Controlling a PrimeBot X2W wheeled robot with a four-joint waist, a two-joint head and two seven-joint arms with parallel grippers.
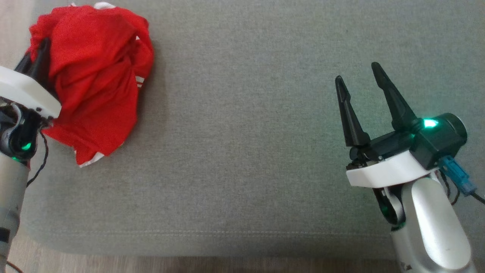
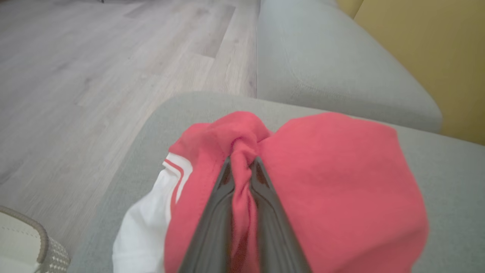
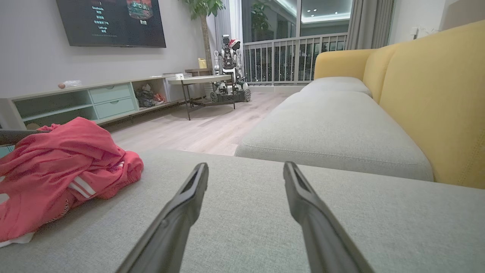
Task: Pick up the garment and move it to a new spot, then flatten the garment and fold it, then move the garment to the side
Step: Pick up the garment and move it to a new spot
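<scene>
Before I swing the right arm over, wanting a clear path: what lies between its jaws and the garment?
Only bare grey cushion, from the garment rightward; the head view shows it.

- A grey fabric seat cushion (image 1: 242, 170) spreads across the head view, with a stitched seam near its front edge.
- A second grey cushion (image 3: 333, 129) lies just beside it.
- Yellow backrests (image 3: 435, 94) rise behind both.
- Pale wood-plank floor (image 2: 94, 57) lies past the cushion's edge.
- A dark wall-mounted screen (image 3: 110, 21) hangs above a long low cabinet (image 3: 75, 100) with pale green drawers.
- A small table (image 3: 201, 80) on dark legs stands near a potted plant (image 3: 202, 7) and a white railing (image 3: 295, 57).
</scene>
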